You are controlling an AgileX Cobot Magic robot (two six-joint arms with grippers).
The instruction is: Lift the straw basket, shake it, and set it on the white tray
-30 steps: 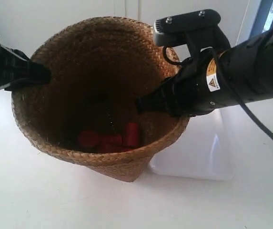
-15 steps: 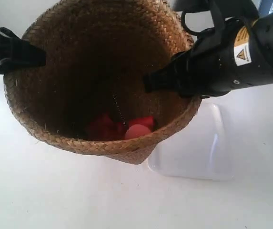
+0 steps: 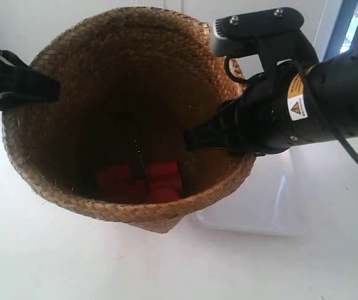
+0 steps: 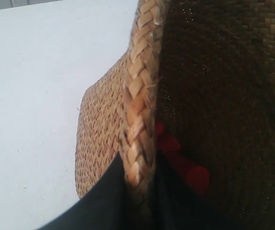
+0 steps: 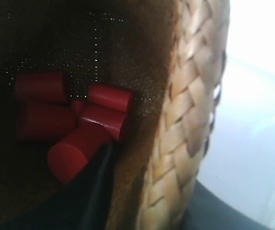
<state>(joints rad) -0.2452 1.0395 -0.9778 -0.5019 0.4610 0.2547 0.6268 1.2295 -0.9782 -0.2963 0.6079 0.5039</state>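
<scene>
Between the two arms, the straw basket (image 3: 104,81) is pinched at opposite sides of its round rim, tipped so its open mouth faces the exterior camera. Down in its narrow bottom lies a loose heap of red cylinders (image 3: 146,181), some flat, one end-on in the right wrist view.

And look at the grip: the left gripper (image 4: 138,165) has its jaws closed narrow across the braided rim, one black jaw outside the weave, the other inside. The right gripper (image 5: 151,201) does the same on its side, one jaw down the inner wall just beside the cylinders, the other against the outer weave.

The arm at the exterior view's left (image 3: 10,84) meets the rim there. The arm at the exterior view's right (image 3: 291,112) reaches over the other side, with a yellow warning label on its black body.

Just beyond the basket's base sits the white tray (image 3: 266,200), flat on the white counter (image 3: 41,262). The base overlaps the tray's near corner in the exterior view, and whether they touch cannot be told.
</scene>
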